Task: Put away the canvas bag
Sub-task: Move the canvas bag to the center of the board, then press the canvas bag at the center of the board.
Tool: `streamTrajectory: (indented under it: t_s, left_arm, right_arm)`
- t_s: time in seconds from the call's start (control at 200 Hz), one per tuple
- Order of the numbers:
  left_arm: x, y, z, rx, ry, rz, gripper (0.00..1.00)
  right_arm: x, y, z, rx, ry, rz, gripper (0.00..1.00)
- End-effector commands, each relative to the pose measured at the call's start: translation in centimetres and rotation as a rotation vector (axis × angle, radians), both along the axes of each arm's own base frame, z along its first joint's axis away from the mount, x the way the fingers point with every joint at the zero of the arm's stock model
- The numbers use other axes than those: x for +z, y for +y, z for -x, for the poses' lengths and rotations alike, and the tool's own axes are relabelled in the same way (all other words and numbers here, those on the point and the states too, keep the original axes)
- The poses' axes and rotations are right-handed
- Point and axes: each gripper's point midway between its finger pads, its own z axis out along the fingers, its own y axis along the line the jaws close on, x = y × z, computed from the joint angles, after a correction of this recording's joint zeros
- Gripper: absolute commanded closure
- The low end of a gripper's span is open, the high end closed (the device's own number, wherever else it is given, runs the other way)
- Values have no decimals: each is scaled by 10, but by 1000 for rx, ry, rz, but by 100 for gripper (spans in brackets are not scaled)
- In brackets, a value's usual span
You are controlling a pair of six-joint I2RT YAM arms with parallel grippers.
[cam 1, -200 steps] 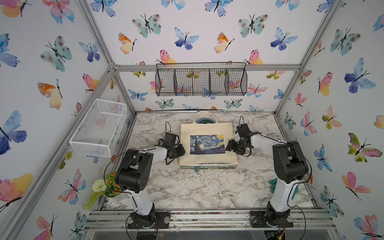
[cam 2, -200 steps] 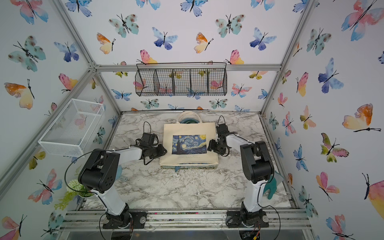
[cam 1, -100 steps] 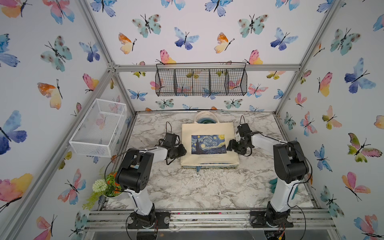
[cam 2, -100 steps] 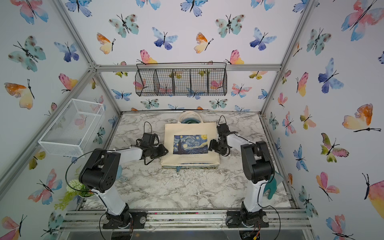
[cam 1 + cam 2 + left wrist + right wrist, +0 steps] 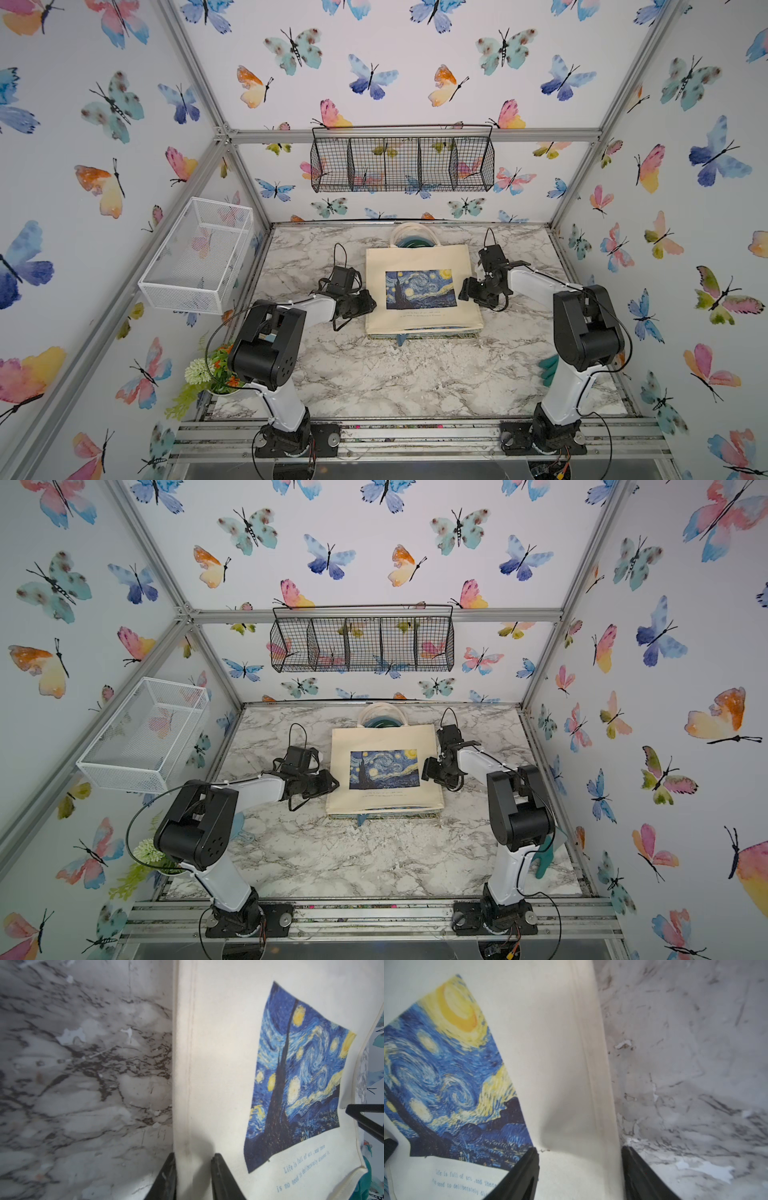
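Observation:
The canvas bag (image 5: 415, 259) (image 5: 384, 739), cream with a blue starry-night print, lies flat on the marble table, handles toward the back wall. My left gripper (image 5: 371, 302) (image 5: 334, 784) is low at the bag's left edge. In the left wrist view the gripper (image 5: 193, 1159) is closed narrowly on the seamed edge of the bag (image 5: 218, 1064). My right gripper (image 5: 463, 291) (image 5: 426, 769) is at the bag's right edge. In the right wrist view the gripper (image 5: 580, 1153) stands wide open astride that edge of the bag (image 5: 550, 1043), one finger on the cloth and one over the marble.
A black wire basket (image 5: 403, 164) hangs on the back wall and a white wire basket (image 5: 199, 253) on the left wall. A potted plant (image 5: 208, 374) stands front left and a teal object (image 5: 548, 370) front right. A blue round thing (image 5: 413, 242) shows inside the handles.
The bag has slid slightly to the right between the two grippers. The right jaws have widened a little. The left gripper has kept its hold.

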Motion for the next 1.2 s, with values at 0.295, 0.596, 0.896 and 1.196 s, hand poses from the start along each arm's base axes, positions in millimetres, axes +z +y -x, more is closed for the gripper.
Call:
streamTrajectory:
  t_s: [0.295, 0.596, 0.896, 1.196]
  left_arm:
    - [63, 22, -1, 1, -133, -14, 65]
    - [110, -46, 28, -172, -259, 64, 68]
    - [67, -110, 53, -329, -123, 124, 77]
    - [9, -94, 65, -367, 21, -38, 78]
  right_arm:
    - [52, -28, -14, -62, -124, 46, 33]
    - [85, 59, 16, 141, -173, -453, 59]
    - [55, 120, 59, 306, -58, -444, 74]
    - [-3, 110, 87, 274, 75, -351, 73]
